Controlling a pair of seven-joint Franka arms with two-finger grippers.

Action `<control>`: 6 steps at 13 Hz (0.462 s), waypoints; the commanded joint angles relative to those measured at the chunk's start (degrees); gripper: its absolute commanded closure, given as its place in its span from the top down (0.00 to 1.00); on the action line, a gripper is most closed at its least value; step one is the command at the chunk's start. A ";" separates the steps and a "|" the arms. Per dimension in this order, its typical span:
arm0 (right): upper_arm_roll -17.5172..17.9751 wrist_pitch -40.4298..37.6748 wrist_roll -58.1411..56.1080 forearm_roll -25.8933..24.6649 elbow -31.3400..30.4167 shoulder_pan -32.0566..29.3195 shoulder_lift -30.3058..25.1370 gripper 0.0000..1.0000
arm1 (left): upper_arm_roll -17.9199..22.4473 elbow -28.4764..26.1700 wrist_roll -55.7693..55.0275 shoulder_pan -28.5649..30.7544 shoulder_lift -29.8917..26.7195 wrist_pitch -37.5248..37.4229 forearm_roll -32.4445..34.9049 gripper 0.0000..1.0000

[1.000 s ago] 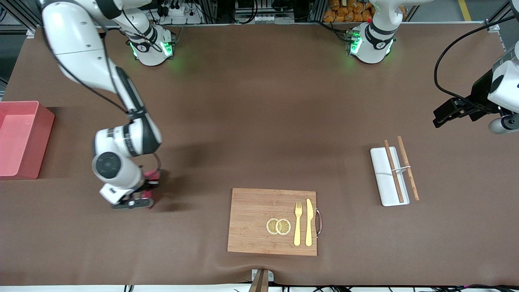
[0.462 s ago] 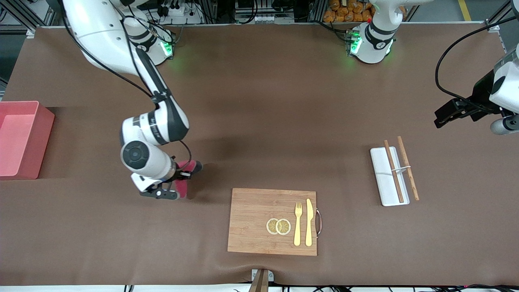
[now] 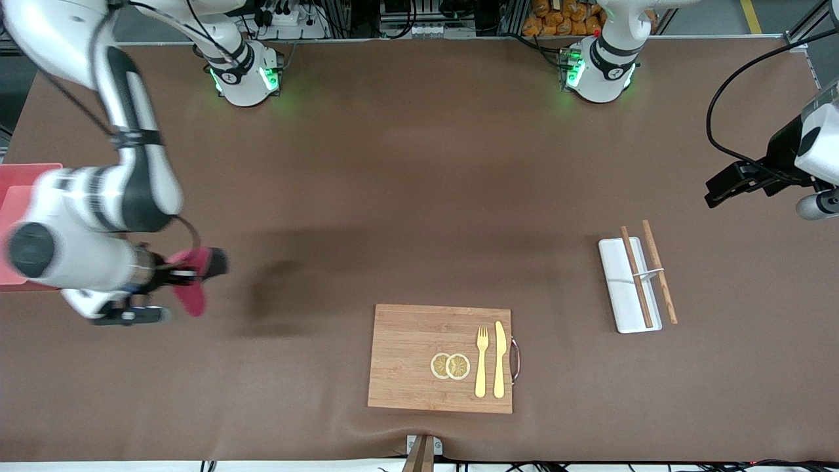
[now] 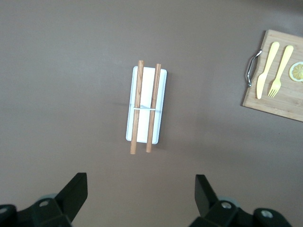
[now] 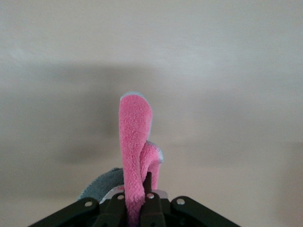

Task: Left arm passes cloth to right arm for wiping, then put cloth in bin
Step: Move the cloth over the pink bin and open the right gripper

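Note:
My right gripper (image 3: 172,276) is shut on the cloth (image 3: 194,292), which hangs crimson from it above the brown table, between the bin and the cutting board. In the right wrist view the cloth (image 5: 135,142) stands up pink between the shut fingers, and its grey face (image 5: 102,185) shows beside them. The pink bin (image 3: 19,172) stands at the right arm's end of the table, largely hidden by that arm. My left gripper (image 3: 718,190) waits open and empty at the left arm's end. In the left wrist view its fingers (image 4: 75,194) stand wide apart.
A white tray (image 3: 619,282) bearing two brown chopsticks (image 3: 659,272) lies below the left gripper. A wooden cutting board (image 3: 406,354) with a yellow fork, a knife and two lemon slices sits near the front edge.
The right arm swept the cloth toward the cutting board, then swung back toward the bin end and lifted it off the table. The left arm has hardly moved.

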 commanded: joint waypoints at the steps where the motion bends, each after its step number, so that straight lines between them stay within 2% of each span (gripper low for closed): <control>1: 1.27 -2.72 -15.06 -0.67 -0.49 -9.77 -2.76 0.00 | -0.49 -3.62 0.89 0.24 -2.71 0.58 0.76 1.00; 6: 0.83 -5.81 -39.16 -4.45 1.97 -26.91 -3.56 0.00 | -0.49 -6.69 0.01 0.07 -4.82 0.85 0.23 1.00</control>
